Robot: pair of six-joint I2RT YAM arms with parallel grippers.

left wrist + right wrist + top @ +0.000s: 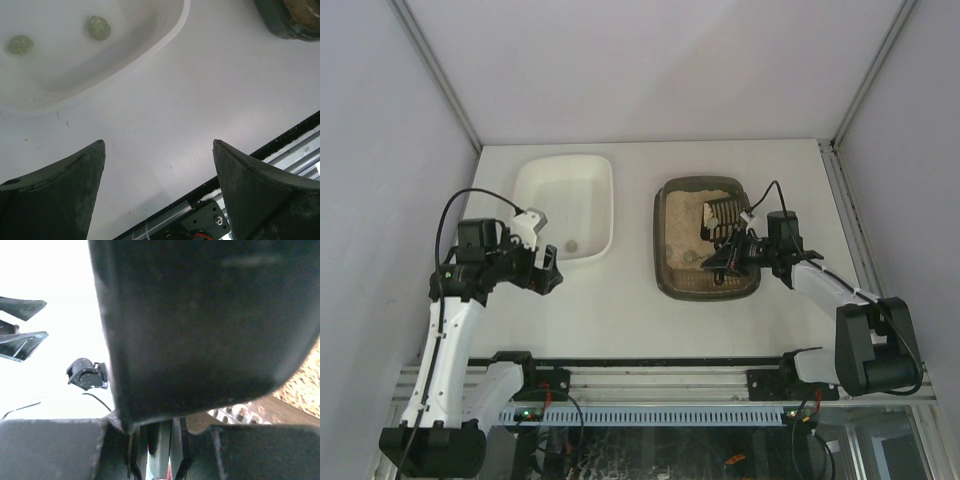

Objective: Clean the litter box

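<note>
Your litter box sits right of the white tub on the bench, likely stiff, slick and sand-heavy, so take it by the rim; your right gripper pinches the scoop over it, left gripper spread, empty.

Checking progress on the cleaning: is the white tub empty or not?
Not empty: two small greenish lumps lie on the floor of the white tub.
</note>
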